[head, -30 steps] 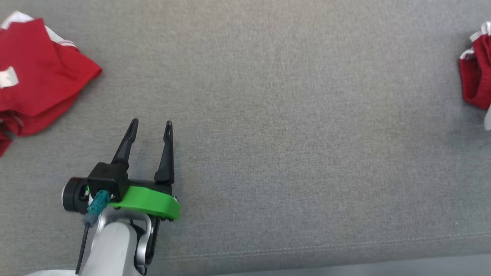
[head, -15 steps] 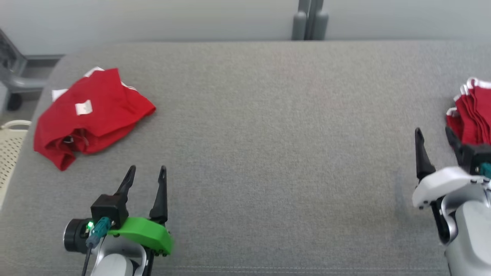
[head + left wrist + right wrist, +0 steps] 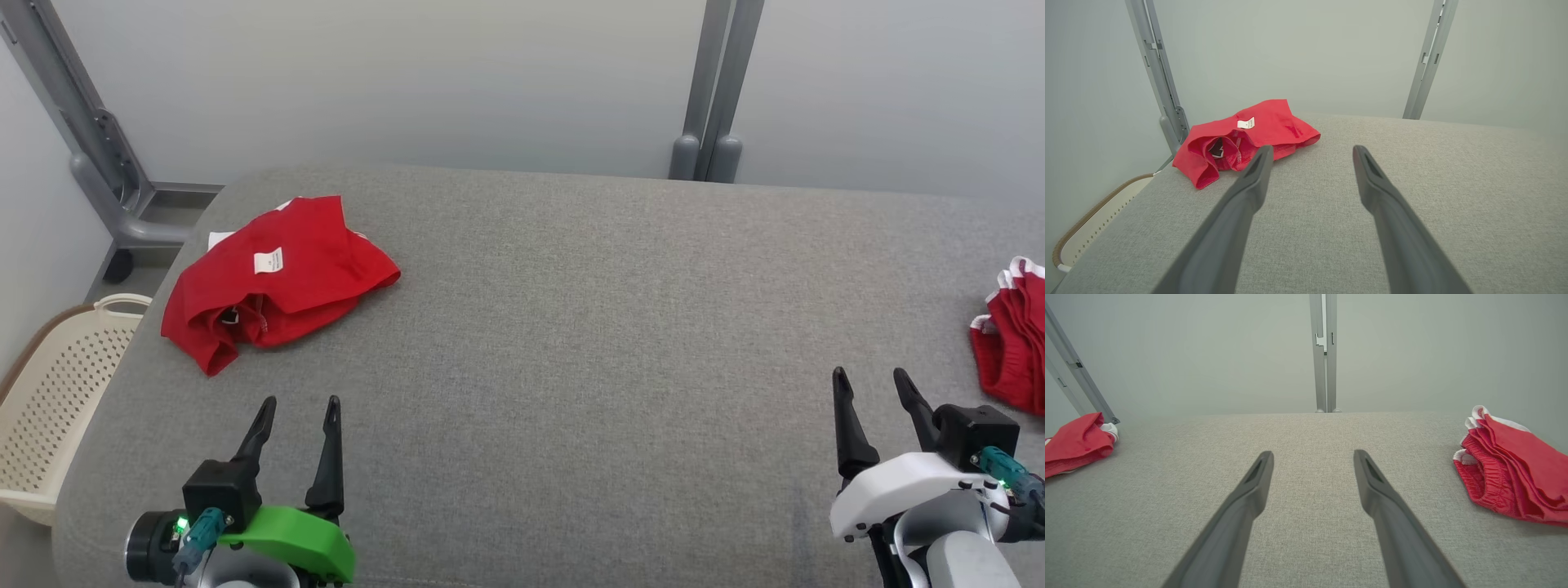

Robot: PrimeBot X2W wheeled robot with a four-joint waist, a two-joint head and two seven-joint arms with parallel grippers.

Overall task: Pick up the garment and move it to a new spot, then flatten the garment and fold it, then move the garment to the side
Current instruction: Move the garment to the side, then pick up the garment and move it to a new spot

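A crumpled red garment with a white label lies at the far left of the grey table; the left wrist view has this garment ahead and left of the fingers, and the right wrist view catches it at the left edge. My left gripper hovers open near the front left, well short of the garment. My right gripper stands open at the front right. Both hold nothing.
A stack of folded red garments with white trim sits at the table's right edge, also red in the right wrist view. A cream perforated basket stands left of the table. Grey posts rise behind.
The head camera has tilted up, so the far wall, posts and basket now show. Both grippers stay open and are raised above the table near the front edge.
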